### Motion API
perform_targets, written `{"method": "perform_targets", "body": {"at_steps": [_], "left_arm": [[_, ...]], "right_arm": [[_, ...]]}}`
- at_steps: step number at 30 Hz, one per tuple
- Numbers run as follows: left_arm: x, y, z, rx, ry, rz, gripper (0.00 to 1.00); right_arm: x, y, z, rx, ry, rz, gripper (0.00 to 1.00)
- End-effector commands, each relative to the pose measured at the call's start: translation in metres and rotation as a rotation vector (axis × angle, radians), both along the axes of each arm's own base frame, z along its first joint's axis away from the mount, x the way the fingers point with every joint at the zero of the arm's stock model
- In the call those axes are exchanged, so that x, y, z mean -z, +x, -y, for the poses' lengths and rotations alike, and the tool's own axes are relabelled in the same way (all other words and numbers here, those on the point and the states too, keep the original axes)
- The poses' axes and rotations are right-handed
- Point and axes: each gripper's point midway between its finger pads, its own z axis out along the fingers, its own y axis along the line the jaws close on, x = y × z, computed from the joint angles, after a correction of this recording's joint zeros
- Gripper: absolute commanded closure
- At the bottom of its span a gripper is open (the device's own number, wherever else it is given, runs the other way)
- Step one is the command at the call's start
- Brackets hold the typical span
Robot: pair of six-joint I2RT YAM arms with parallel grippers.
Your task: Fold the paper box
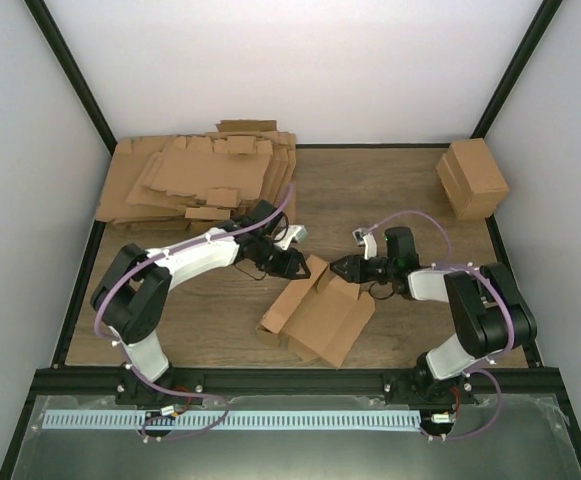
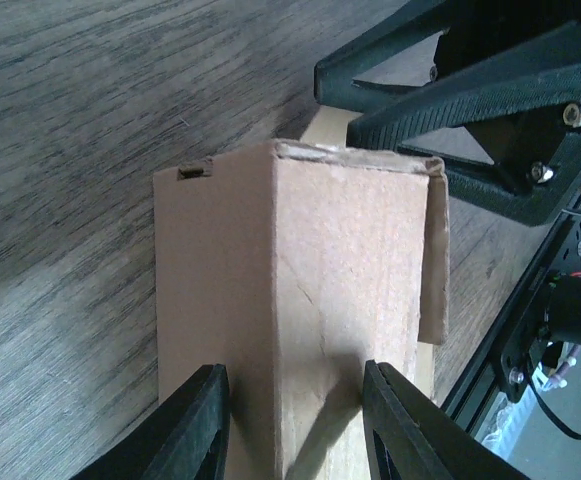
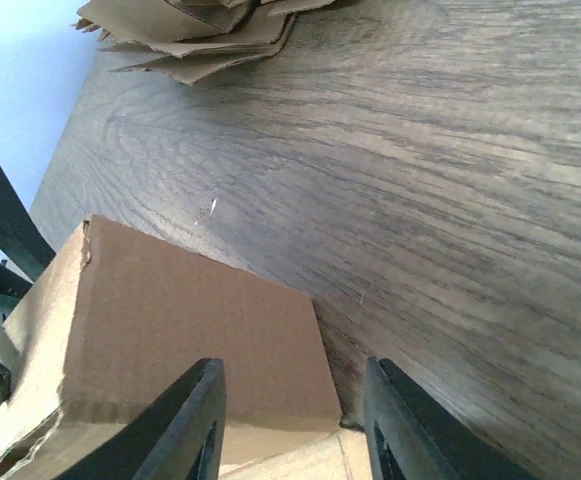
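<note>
The paper box (image 1: 315,310) is a brown die-cut piece, partly folded, lying mid-table between the arms. My left gripper (image 1: 292,268) is at its far left end. In the left wrist view the left gripper (image 2: 295,430) is open, its fingers straddling a raised folded corner of the box (image 2: 340,250). My right gripper (image 1: 342,268) is at the box's far edge, facing the left one. In the right wrist view the right gripper (image 3: 295,420) is open over a flat flap of the box (image 3: 170,320), holding nothing.
A thick pile of brown cardboard sheets (image 1: 200,175) lies at the back left and also shows in the right wrist view (image 3: 200,30). A blocky brown carton (image 1: 473,177) stands at the back right. Black frame rails run along the table sides.
</note>
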Motion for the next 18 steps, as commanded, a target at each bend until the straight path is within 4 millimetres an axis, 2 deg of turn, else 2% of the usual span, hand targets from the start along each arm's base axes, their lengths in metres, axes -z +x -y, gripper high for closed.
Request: {"method": "perform_targets", "body": {"at_steps": [1,12,13,16,18], "left_arm": [[-0.008,0.005,0.009,0.025,-0.047,0.006,0.61],[-0.007,0.013,0.010,0.053,-0.038,0.010,0.61],[-0.006,0.013,0.010,0.057,-0.033,0.008,0.61],[-0.006,0.013,0.011,0.063,-0.032,0.007,0.61],[-0.007,0.013,0.011,0.064,-0.033,0.009,0.61]], "right_arm": [[-0.009,-0.005,0.001,0.010,0.006,0.060,0.58],[-0.025,-0.007,0.017,0.113,-0.033,0.141,0.58],[-0.025,-0.006,0.019,0.130,-0.046,0.144,0.57],[-0.030,-0.007,0.023,0.145,-0.073,0.163,0.43],[-0.036,-0.012,0.024,0.134,-0.093,0.200,0.40]]}}
